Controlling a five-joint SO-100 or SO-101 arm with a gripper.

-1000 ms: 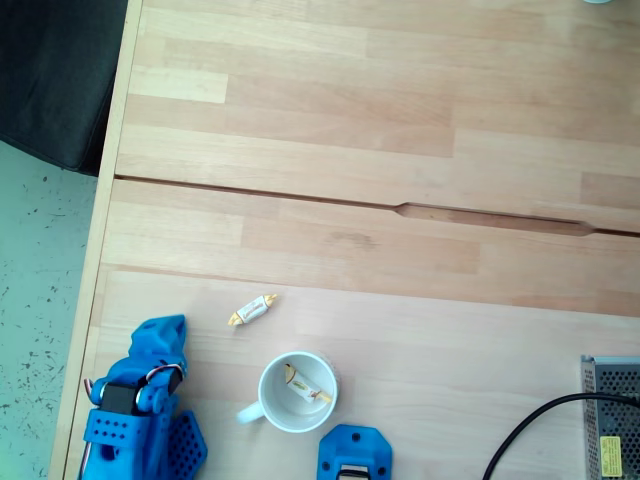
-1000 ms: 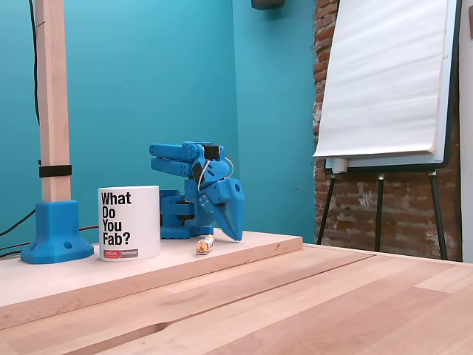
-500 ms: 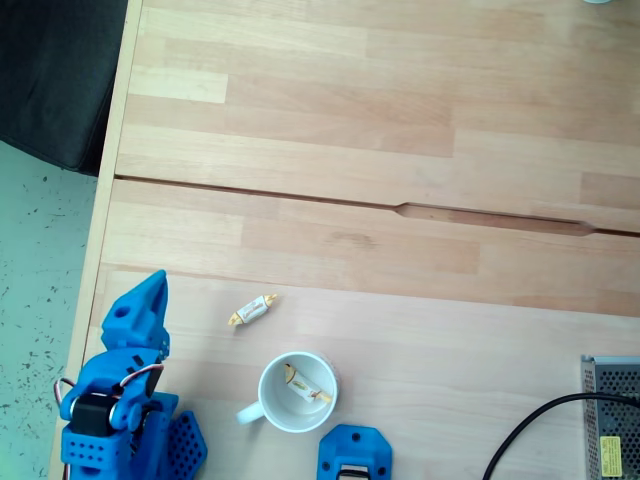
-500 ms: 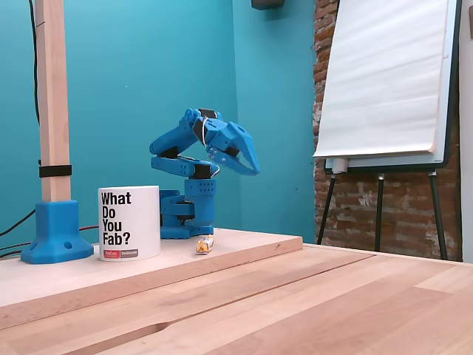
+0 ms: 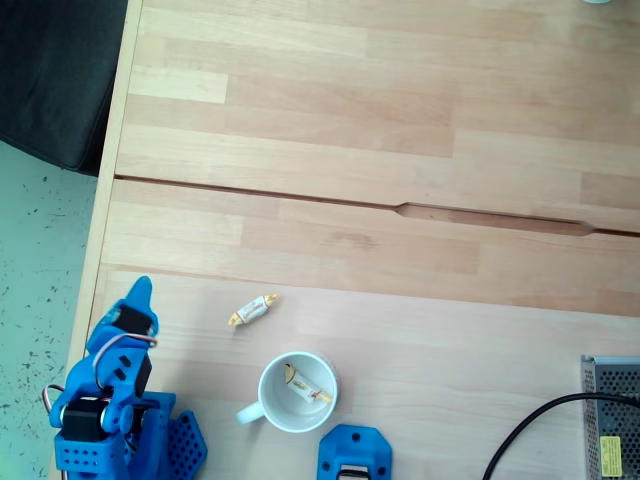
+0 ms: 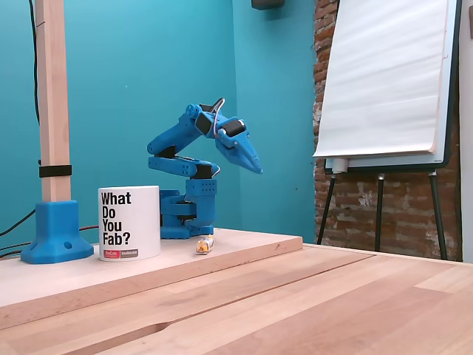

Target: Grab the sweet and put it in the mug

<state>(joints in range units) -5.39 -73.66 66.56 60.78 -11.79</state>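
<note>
A sweet (image 5: 251,310) in a cream wrapper with yellow twisted ends lies on the wooden table, up and left of the white mug (image 5: 264,396). Another sweet (image 5: 305,385) rests inside the mug. In the side fixed view the mug (image 6: 129,222) shows black lettering, and the loose sweet (image 6: 205,244) lies to its right near the board's edge. My blue gripper (image 5: 140,289) is raised above the table, left of the loose sweet. From the side the gripper (image 6: 256,168) points down and right, well above the sweet, jaws together and holding nothing.
A blue plastic part (image 5: 353,455) sits below the mug. A grey metal box (image 5: 610,420) with a black cable (image 5: 525,435) is at the lower right. A wooden post on a blue foot (image 6: 55,233) stands left of the mug. The table's left edge is beside the arm.
The arm has risen from a folded pose low by the table and stretched forward; the gripper now hangs high and points down. Both sweets and the mug have not moved.
</note>
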